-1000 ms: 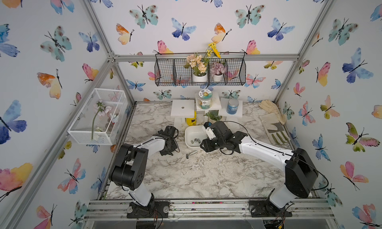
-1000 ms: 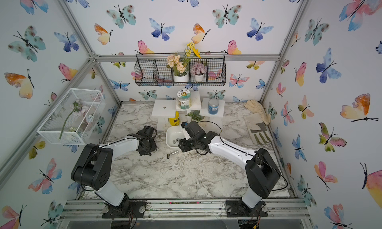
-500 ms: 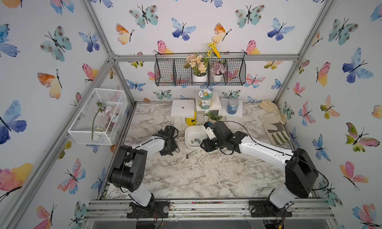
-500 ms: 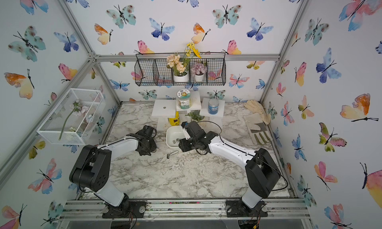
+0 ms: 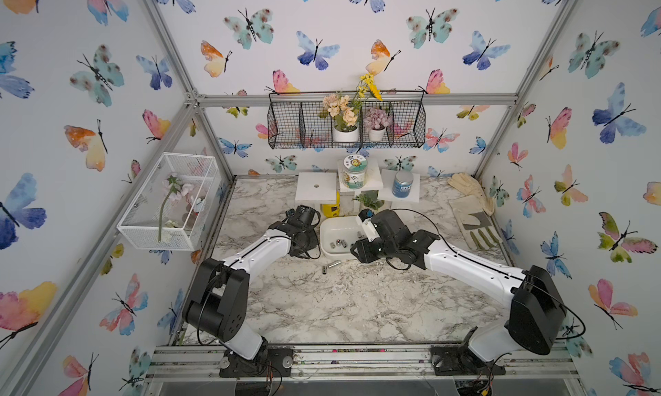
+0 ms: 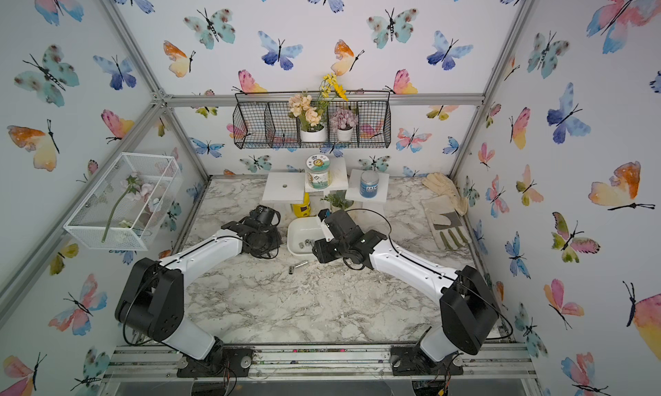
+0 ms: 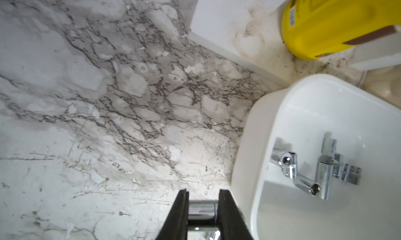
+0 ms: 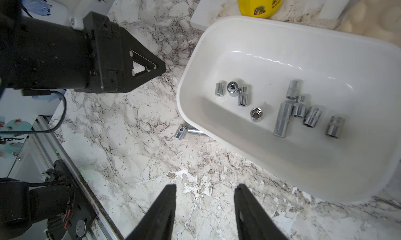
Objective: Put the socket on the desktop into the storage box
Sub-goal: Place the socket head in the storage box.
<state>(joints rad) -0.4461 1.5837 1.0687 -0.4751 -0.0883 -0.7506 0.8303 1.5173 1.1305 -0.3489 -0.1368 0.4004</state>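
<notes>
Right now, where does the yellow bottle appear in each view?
In a top view: the yellow bottle stands under the white shelves, behind the storage box.
In a top view: the same place.
Left wrist: large, blurred, past the box's corner.
Right wrist: only its lower part, behind the box.
Shared landmark: the storage box, beside it everywhere.

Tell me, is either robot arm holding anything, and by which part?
The left arm's fingers pinch a chrome socket from two opposite sides. The right arm's fingers are open, holding nothing.

White storage box [image 8: 303,163], silvery sockets [image 8: 282,119] — blurred bottle [image 7: 336,22] seems yellow.
</notes>
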